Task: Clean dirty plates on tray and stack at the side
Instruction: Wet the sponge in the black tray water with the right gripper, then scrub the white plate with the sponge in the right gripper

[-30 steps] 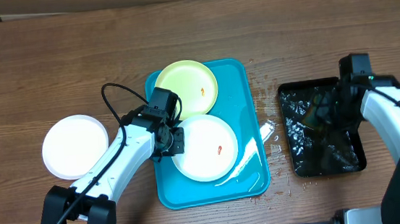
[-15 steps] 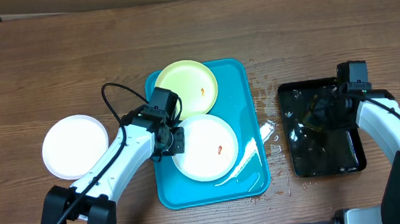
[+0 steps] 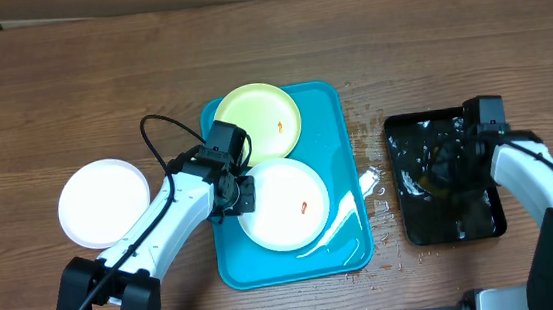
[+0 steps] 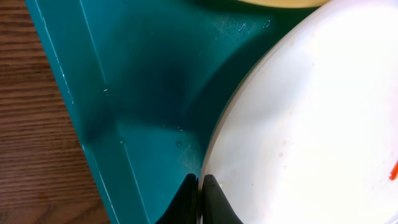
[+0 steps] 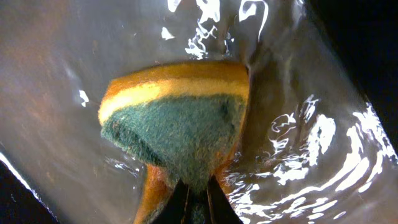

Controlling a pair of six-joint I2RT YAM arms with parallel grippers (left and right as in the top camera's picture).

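The turquoise tray (image 3: 340, 129) holds a pale yellow-green plate (image 3: 256, 120) at its far end and a white plate (image 3: 283, 205) nearer me, each with a small orange-red smear. A second white plate (image 3: 103, 201) lies on the table at the left. My left gripper (image 3: 239, 197) is shut on the left rim of the white plate on the tray (image 4: 323, 124), fingertips (image 4: 199, 183) pinched over its edge. My right gripper (image 3: 448, 165) is shut on a yellow-and-green sponge (image 5: 180, 124) down in the water of the black tray (image 3: 418, 218).
Water drops and a wet patch (image 3: 369, 182) lie on the wooden table between the two trays. The black tray's water (image 5: 311, 149) ripples around the sponge.
My right gripper has moved a little toward me and left inside the black tray, stirring the water. The left arm and the plates have not moved.
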